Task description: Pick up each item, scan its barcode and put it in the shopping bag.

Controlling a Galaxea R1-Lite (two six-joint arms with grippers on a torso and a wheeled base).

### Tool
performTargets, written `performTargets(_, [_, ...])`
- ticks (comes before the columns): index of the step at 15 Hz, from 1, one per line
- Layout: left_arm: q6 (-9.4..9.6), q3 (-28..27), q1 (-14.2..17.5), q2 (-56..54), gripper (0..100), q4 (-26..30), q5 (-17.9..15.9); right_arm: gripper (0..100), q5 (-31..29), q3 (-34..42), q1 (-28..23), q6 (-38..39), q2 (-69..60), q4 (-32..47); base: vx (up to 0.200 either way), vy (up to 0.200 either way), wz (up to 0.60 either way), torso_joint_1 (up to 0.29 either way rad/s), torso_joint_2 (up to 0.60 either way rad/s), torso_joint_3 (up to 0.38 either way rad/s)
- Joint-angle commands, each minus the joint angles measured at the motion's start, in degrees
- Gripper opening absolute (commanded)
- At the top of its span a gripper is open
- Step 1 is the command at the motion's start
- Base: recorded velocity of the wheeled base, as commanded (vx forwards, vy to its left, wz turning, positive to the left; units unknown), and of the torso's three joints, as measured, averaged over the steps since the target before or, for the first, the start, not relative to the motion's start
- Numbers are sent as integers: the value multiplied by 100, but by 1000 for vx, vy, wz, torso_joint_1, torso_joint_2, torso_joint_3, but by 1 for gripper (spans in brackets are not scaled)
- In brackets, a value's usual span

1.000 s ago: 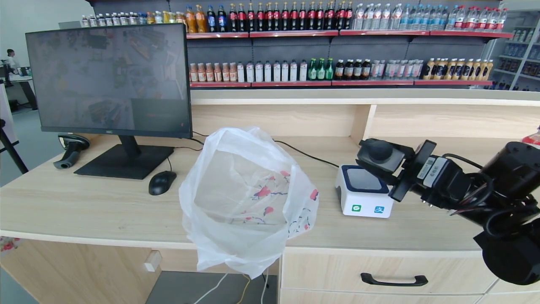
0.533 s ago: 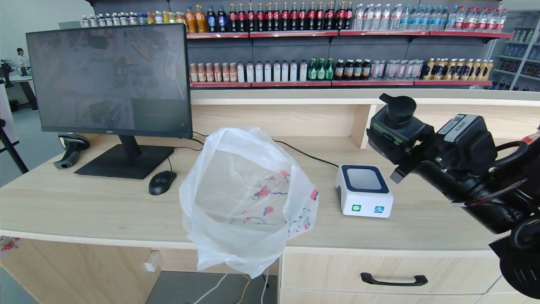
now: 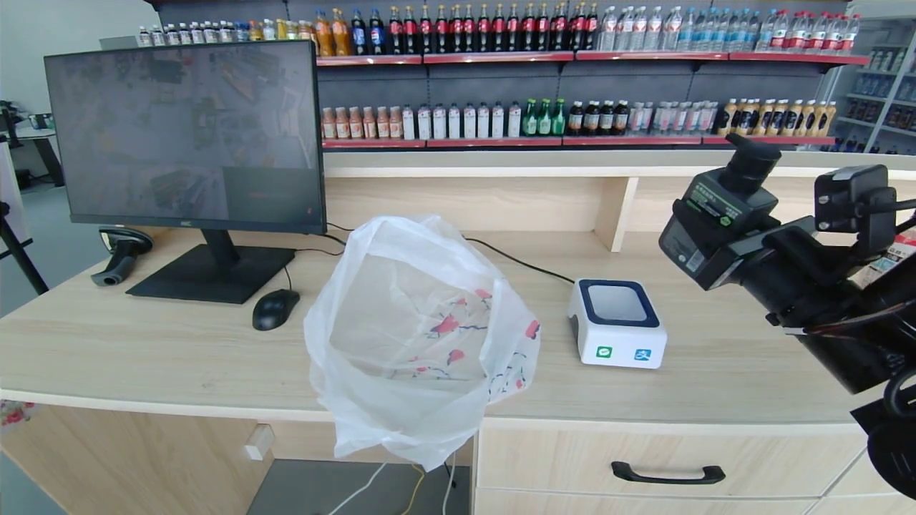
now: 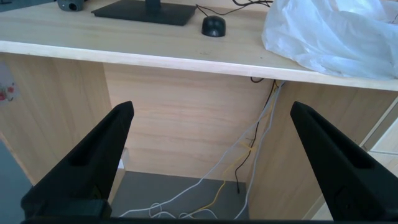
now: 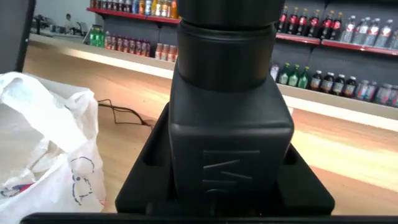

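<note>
My right gripper (image 3: 744, 252) is shut on a black square bottle (image 3: 714, 214) with a round cap, held tilted in the air above and to the right of the white barcode scanner (image 3: 617, 322). In the right wrist view the black bottle (image 5: 230, 124) stands close between the fingers. The white plastic shopping bag (image 3: 422, 336) sits open at the counter's front edge, left of the scanner, with a red and blue pattern printed on it. My left gripper (image 4: 214, 143) hangs open below the counter edge, holding nothing, and the bag (image 4: 336, 31) lies above it.
A monitor (image 3: 186, 136), a mouse (image 3: 275, 309) and a handheld scanner (image 3: 118, 257) stand on the counter's left part. A raised wooden ledge (image 3: 501, 172) runs behind, with drink shelves beyond. A cable (image 3: 515, 261) runs to the scanner. Drawers sit under the counter's right side.
The right arm has lifted the black bottle from just over the scanner, up and to the right, turning its cap upward. The bag and scanner have not moved.
</note>
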Motion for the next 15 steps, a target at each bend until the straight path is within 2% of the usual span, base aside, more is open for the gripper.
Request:
performTargets(1, [-4,0,2,-2,100,0,9,0,-240,102,-68,42,60,-8,0,0,0,0,0,0])
performTargets(7, [-4,0,2,-2,100,-9,0,0,-275,252,-94,323,86,-8,0,0,0,0,0,0])
performTargets(11, [-4,0,2,-2,100,-9,0,0,-275,234,-94,420,51,-8,-200,0,0,10,0,1])
performTargets(15, [-4,0,2,-2,100,-9,0,0,-275,208,-94,499,-63,-8,0,0,0,0,0,0])
